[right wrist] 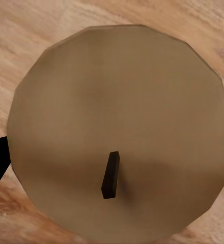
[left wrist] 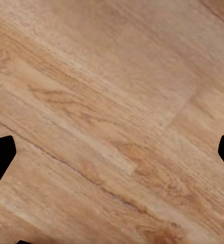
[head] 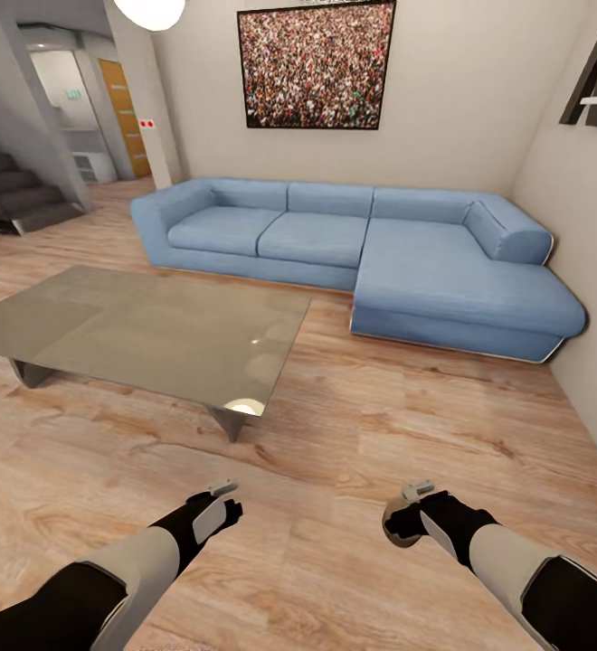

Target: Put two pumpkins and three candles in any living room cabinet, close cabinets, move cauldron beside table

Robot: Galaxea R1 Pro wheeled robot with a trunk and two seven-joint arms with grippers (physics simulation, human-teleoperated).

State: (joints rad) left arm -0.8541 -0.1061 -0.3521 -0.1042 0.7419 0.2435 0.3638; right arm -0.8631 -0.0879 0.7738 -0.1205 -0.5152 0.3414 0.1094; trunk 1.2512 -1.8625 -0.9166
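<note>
R gripper [head: 405, 523] is clamped on 1 candle [right wrist: 119, 132], wick end facing the wrist cam. L gripper [head: 219, 504] spread wide, empty, over floor [left wrist: 112, 101]. Table [head: 145, 325] ahead-left; no cabinet in view.

Wood-plank floor [head: 353, 470] under me, light brown grain, running wall to wall. Coffee table [head: 145, 330] stands on it at my 11 o'clock, glossy grey-beige top, short angled legs, nothing on the top. Blue sectional sofa [head: 362, 253] sits on the floor from 12 to 2 o'clock, against the walls, apart from the table. My left wrist view gives bare planks [left wrist: 112, 112].
</note>
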